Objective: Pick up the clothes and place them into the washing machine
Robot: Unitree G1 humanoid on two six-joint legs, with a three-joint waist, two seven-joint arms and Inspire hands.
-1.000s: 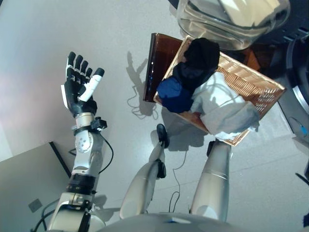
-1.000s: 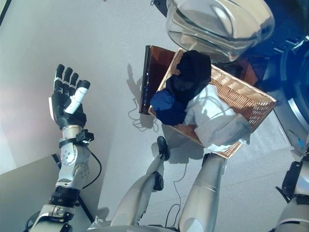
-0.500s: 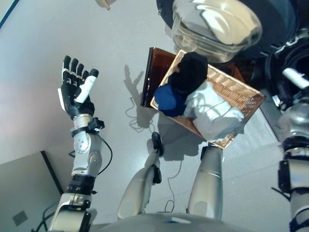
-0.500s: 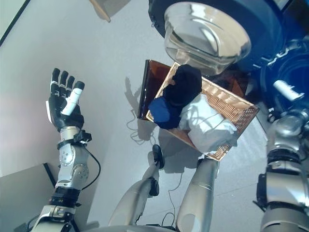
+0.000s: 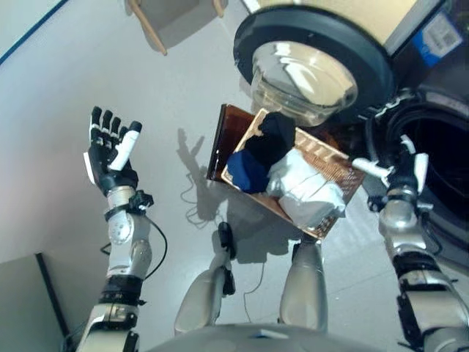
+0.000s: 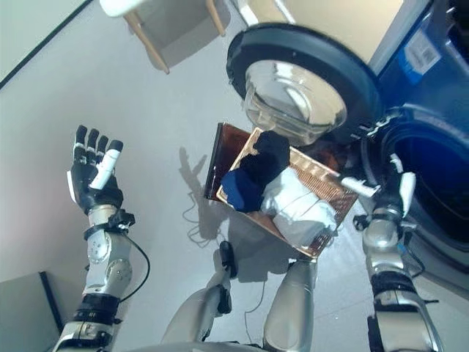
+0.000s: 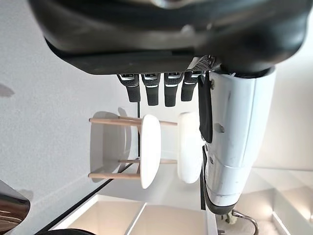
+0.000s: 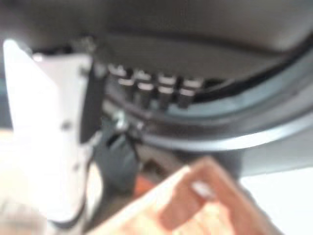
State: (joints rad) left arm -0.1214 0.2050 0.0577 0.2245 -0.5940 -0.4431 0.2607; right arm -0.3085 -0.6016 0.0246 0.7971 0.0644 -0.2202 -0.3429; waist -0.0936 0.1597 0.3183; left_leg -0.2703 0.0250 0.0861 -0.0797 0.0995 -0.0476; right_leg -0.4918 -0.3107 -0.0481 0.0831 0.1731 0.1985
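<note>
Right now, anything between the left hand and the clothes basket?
Only bare grey floor. In the left eye view the left hand is raised, open and empty, well off to the side of the wicker basket holding the clothes.

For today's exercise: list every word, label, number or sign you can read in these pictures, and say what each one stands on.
None can be read.
Label on the washing machine: blue and white with print, too small to read.
Wicker basket, clothes and stool: no print visible.
</note>
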